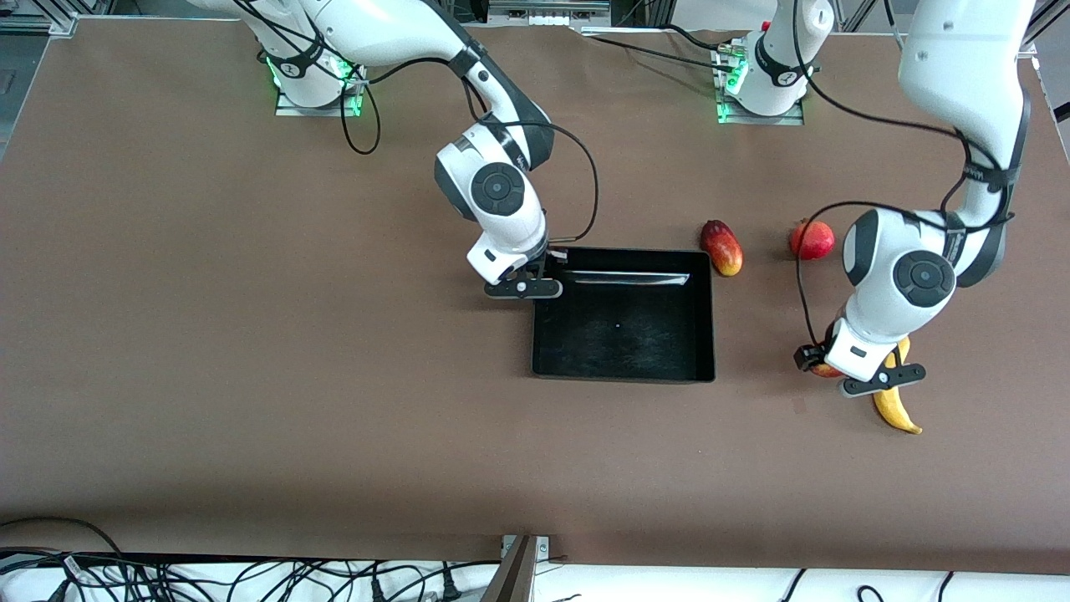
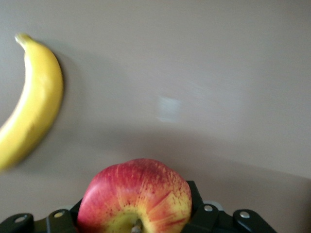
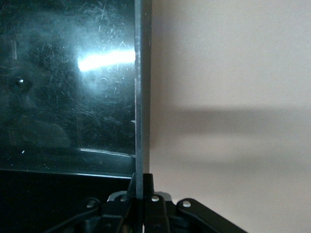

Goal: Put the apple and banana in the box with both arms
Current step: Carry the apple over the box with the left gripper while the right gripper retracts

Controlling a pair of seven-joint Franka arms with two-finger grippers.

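so right now my left gripper (image 1: 823,361) is clamped on the apple (image 2: 135,196), down at the left arm's end of the table. the wrist view shows the fruit wedged between the fingers, stem dimple facing the camera. can't quite tell from the front view whether it's off the table or just resting on it.

the right gripper (image 1: 547,269) is pinched shut on the wall of the box (image 1: 707,318), at the corner toward the robot bases on the right arm's side. the right wrist view shows that thin black wall running straight into the closed fingers. i read that as holding the tray steady.

what matters for the next bit: the box lies from the apple toward the right arm's end, with bare table between them, so i'd guess the left arm needs to carry it sideways over the nearest wall and drop it in.

the banana (image 1: 895,401) is just beside the left gripper, long axis running toward the front camera, its farther end tucked under the wrist. the left arm is clearly the closer one.

there's also a mango-looking fruit (image 1: 721,247) and a plain red fruit (image 1: 812,239) nearer the bases, not mine to touch.
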